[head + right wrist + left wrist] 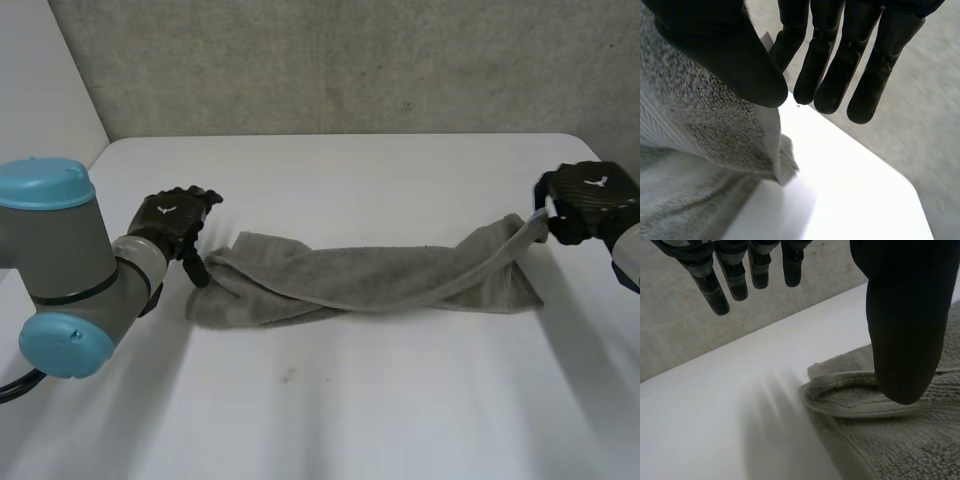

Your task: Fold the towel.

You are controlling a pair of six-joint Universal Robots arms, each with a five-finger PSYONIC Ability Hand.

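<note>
Left arm (70, 270): comes in at the left of the head view. Its grey joint with light-blue caps sits low and close to the camera, and the forearm reaches forward toward the towel's left end.
Left hand (172, 222): black, palm down, just beside the left end of the towel (370, 280).
Left fingers (707, 287): straight in the left wrist view and well apart from the thumb, with bare table between them. The hand grips nothing.
Left thumb (905, 315): points down over a rolled fold at the towel's end. Whether the tip touches the cloth cannot be told.
Right arm: cut off by the right edge of the head view just past the wrist.
Right hand (588, 200): held above the table at the towel's right end, with its back toward the head camera.
Right fingers (865, 60): curled in toward the thumb. The thumb lies on the cloth and nips the towel's corner against the nearest finger, while the other fingers stand free of it.
Towel: grey terry, bunched into a long band across the middle of the white table (350, 400) between the two hands. The left end lies on the table. The right corner hangs clear of it, and a hemmed edge runs taut up to the right hand.
Tag (766, 40): a small white label at the held corner, between thumb and finger.
Hidden: the thumb covers the pinch point itself. The number of layers in the bunched band cannot be made out.
Background: a grey wall (350, 60) behind the table.
</note>
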